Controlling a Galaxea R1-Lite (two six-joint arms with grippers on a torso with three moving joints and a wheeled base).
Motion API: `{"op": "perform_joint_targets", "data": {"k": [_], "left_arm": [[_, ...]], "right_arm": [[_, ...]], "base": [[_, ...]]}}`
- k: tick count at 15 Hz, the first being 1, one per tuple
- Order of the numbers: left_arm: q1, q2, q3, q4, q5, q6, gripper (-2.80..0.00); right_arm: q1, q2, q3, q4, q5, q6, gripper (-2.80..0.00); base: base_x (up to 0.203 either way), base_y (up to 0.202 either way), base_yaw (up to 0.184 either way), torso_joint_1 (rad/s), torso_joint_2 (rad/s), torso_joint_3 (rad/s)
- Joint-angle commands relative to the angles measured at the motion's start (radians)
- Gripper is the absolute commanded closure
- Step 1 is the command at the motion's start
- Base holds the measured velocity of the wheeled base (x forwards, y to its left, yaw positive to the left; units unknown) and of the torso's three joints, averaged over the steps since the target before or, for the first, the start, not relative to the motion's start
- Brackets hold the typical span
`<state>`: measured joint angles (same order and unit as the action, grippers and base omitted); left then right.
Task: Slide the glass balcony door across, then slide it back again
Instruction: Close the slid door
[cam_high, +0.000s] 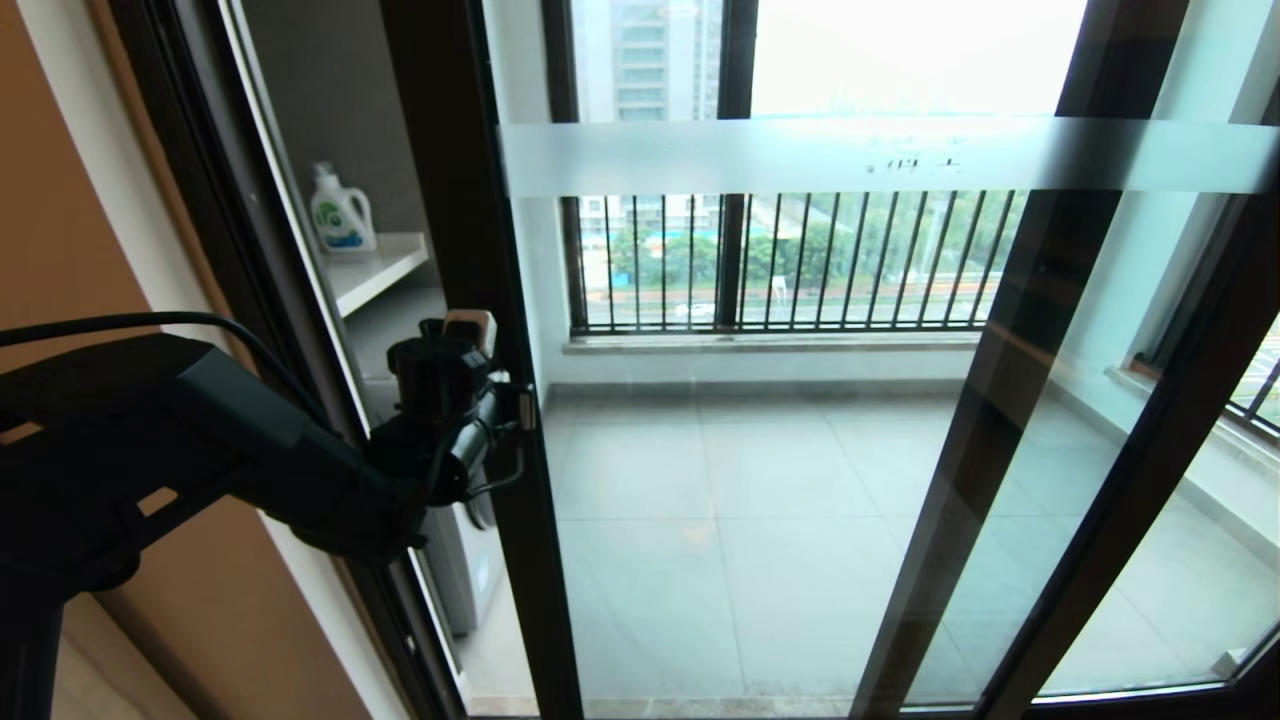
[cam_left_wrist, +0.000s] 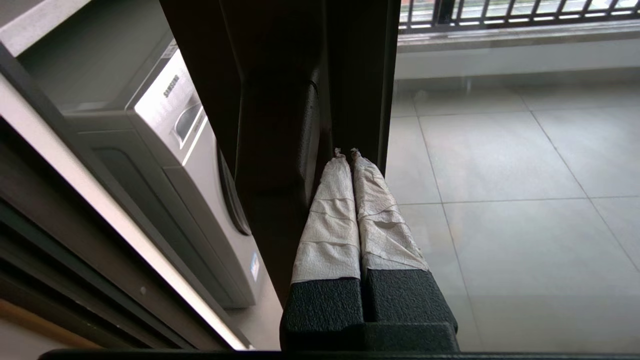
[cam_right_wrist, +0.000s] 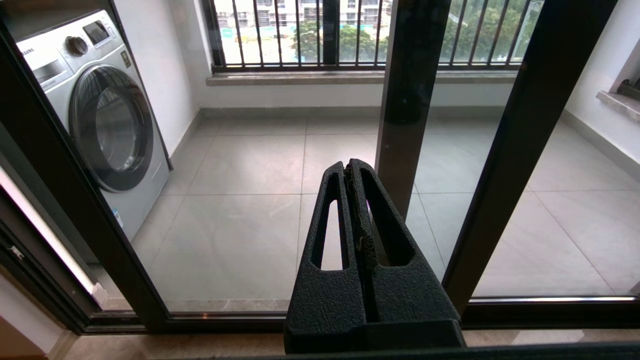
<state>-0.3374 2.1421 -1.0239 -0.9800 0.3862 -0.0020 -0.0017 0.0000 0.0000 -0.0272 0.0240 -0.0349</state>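
Note:
The glass balcony door (cam_high: 800, 450) fills the head view, a clear pane with a frosted band (cam_high: 880, 155) in a dark frame. Its left stile (cam_high: 470, 250) stands a little off the outer frame, leaving a narrow gap. My left gripper (cam_high: 512, 405) reaches to that stile at mid height. In the left wrist view its tape-wrapped fingers (cam_left_wrist: 330, 220) are pressed together with nothing between them, tips (cam_left_wrist: 346, 152) touching the stile beside the small dark handle (cam_left_wrist: 306, 145). My right gripper (cam_right_wrist: 348, 167) is shut and empty, held low before the glass, out of the head view.
Behind the gap stand a washing machine (cam_right_wrist: 110, 125) and a white shelf (cam_high: 375, 268) with a detergent bottle (cam_high: 340, 212). A second dark-framed panel's stile (cam_high: 1010, 400) crosses the right side. A window with black railing bars (cam_high: 790, 260) lies beyond. The floor track (cam_right_wrist: 225, 320) runs below.

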Motion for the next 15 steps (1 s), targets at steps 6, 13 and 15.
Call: {"op": "perform_joint_targets", "data": {"k": [6,13,15], "left_arm": [[0.072,-0.009,0.001,-0.003,-0.024,-0.001,0.00],[0.177,-0.019,0.031,-0.003,-0.074,-0.003,0.00],[0.198,-0.018,0.036,-0.003,-0.079,-0.003,0.00]], "right_arm": [[0.000,-0.002,0.012,0.000,0.001,0.000,0.00],[0.000,-0.002,0.012,0.000,0.001,0.000,0.00],[0.000,-0.002,0.012,0.000,0.001,0.000,0.00]], "base": [[0.000,0.000,0.000,0.000,0.00,0.000],[0.000,0.000,0.000,0.000,0.00,0.000],[0.000,0.000,0.000,0.000,0.00,0.000]]}}
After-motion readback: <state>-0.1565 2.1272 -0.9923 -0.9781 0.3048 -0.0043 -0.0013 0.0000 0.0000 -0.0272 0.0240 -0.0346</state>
